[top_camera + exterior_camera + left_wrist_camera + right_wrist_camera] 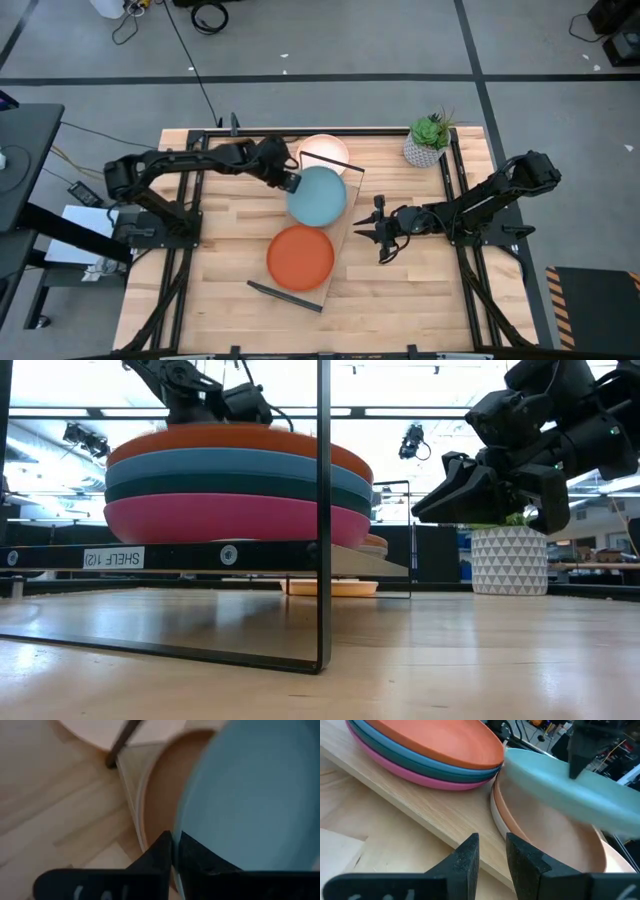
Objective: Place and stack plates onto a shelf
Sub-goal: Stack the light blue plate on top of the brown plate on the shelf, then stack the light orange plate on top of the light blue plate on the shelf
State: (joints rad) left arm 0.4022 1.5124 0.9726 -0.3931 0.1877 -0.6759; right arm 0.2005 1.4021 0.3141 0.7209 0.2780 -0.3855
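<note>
The light-wood shelf (420, 805) lies slantwise across the table's middle, and its black wire end frame (285, 297) is toward the near edge. On its near half sits a stack (300, 257) of orange, blue, dark teal and pink plates (230, 480). On its far half a peach plate (555, 840) rests in a pale plate (137, 795). My left gripper (290, 182) is shut on the light blue plate (320, 197) above the peach one. My right gripper (380, 232) hovers open to the right of the shelf, touching nothing. A cream plate (325, 150) lies on the table at the shelf's far end. My left gripper (173, 852) pinches the light blue plate's rim (182, 827) between its two fingers, at the plate's left edge. It comes from the table's left, slanting down. The plate (560, 785) is tilted above the peach plate; whether its far-off edge touches that plate I cannot tell.
A potted plant in a white patterned pot (428, 140) stands at the table's far right corner. Bare slatted tabletop (410, 290) lies right of the shelf and near the front edge. A black wire of the shelf's end frame (122, 742) crosses above the cream plate.
</note>
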